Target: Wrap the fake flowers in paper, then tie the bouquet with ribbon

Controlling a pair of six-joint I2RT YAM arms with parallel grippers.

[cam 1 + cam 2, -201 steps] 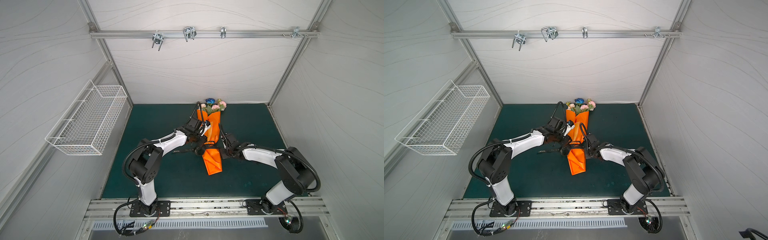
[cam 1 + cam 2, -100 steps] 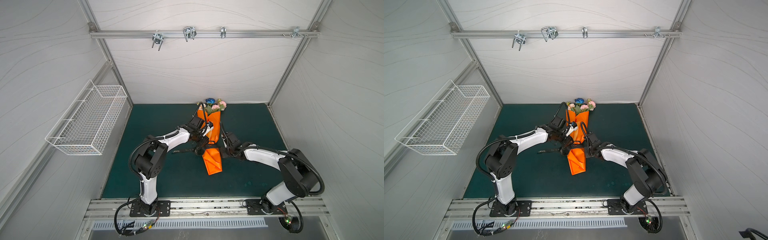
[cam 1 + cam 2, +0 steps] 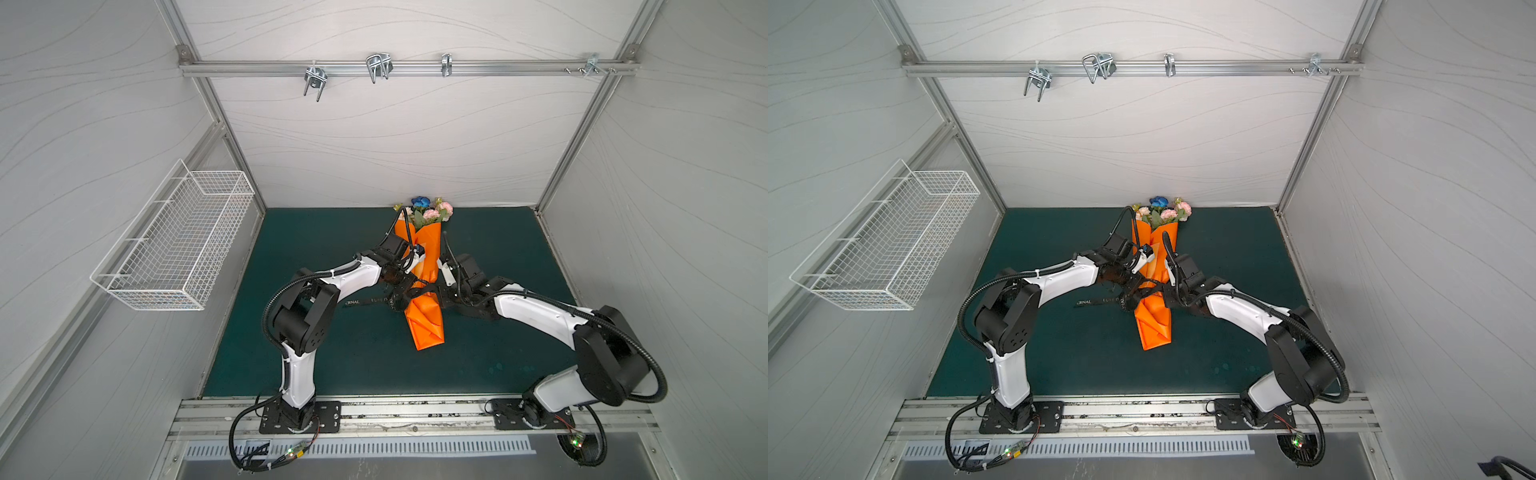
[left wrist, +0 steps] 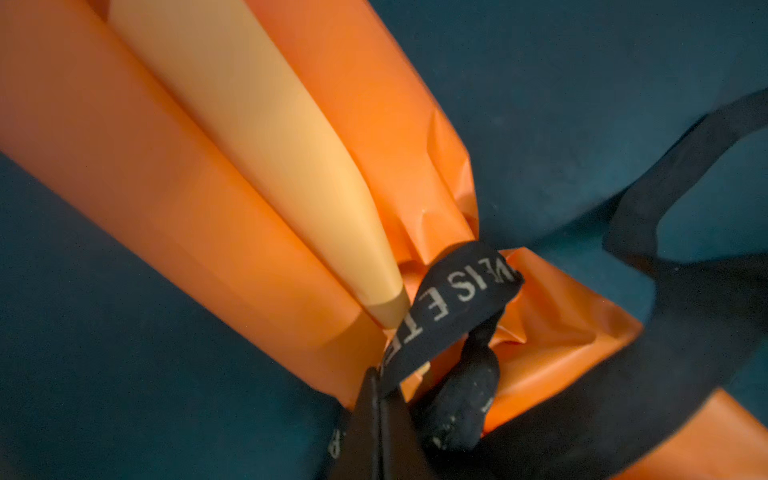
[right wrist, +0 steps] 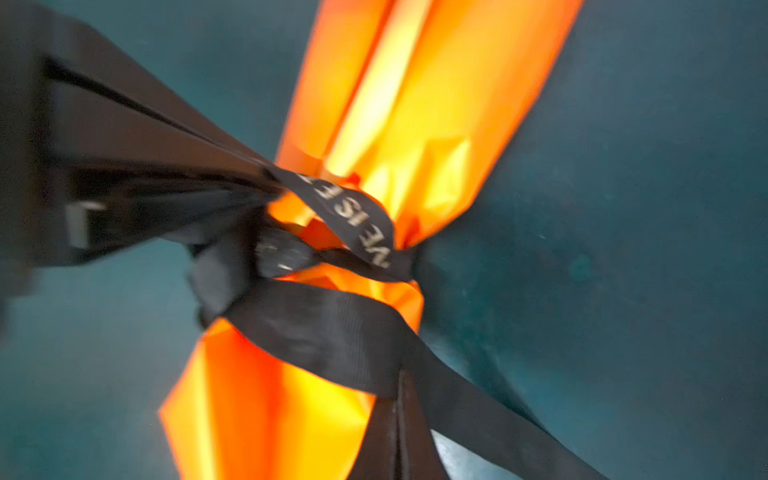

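Two end effectors are busy at one small knot. The left end effector (image 4: 377, 399) is pressed together on the black cloth ribbon with pale letters (image 4: 453, 291), and the right end effector (image 5: 398, 399) pinches another bit of that ribbon. The bouquet of fake pink, peach and blue flowers (image 3: 427, 210) lies on the dark green bench (image 3: 332, 353) inside its long orange wrapping paper (image 3: 424, 320), blooms by the back wall. I think a hard pull could crush or tear the paper, or drag the whole bunch sideways. A weak pinch could let the slippery ribbon slide out, and the loop would fall open.
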